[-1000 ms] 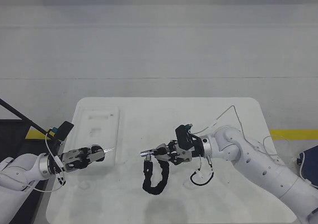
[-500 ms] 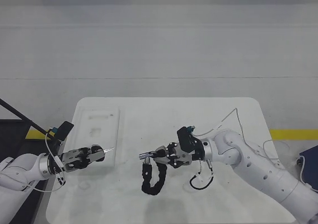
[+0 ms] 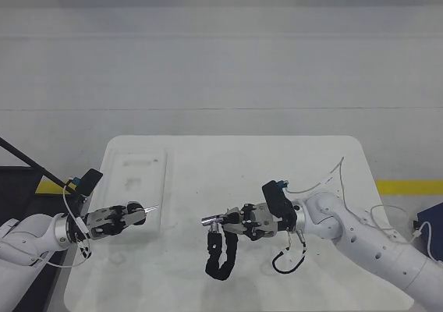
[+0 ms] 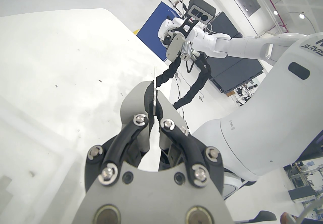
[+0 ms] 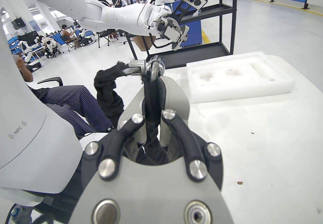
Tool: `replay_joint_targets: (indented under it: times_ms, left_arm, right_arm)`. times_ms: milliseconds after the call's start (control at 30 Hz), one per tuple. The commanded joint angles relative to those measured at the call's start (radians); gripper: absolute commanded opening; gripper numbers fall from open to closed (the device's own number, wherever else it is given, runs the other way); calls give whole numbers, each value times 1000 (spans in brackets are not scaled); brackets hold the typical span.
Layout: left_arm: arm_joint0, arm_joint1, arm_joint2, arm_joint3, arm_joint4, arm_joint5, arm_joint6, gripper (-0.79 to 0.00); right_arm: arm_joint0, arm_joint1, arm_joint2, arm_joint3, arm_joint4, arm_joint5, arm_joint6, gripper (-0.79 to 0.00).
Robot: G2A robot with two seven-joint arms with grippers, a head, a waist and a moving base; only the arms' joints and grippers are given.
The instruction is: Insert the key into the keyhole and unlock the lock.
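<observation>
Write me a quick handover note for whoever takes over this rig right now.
Left gripper: shut on the key, blade pointing toward the lock.
Right gripper: shut on the chain lock, by its black sleeve near the cylinder, over the table, keyhole facing the key.
Done: both things in hand.
Left: close the gap between them, insert the key, turn.

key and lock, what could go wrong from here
1. The right gripper clamps the fabric-sleeved chain behind the lock cylinder, not the cylinder itself, so the cylinder may swivel away when pushed.
2. The left gripper pinches the key only by its head; a slightly off-line contact could twist it or make it slip.
</observation>
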State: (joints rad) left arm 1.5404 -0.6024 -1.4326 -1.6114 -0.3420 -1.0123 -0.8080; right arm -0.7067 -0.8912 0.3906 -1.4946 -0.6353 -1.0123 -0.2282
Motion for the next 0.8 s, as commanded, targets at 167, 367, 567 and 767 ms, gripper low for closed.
replay_joint_targets:
  times_ms: [167, 367, 567, 767]
  left_arm:
    - [0, 0, 0, 0, 0, 0, 0, -785]
    - [7, -14, 27, -59, 81, 71, 60, -785]
    - [-3, -32, 73, -136, 189, 109, 113, -785]
    - [-23, -48, 122, -175, 233, 125, 144, -785]
  right_arm:
    - [11, 11, -35, 1, -11, 0, -74, -785]
    - [11, 11, -35, 1, -11, 0, -74, -785]
    - [11, 11, -35, 1, -11, 0, -74, -785]
    - [11, 11, -35, 1, -11, 0, -74, -785]
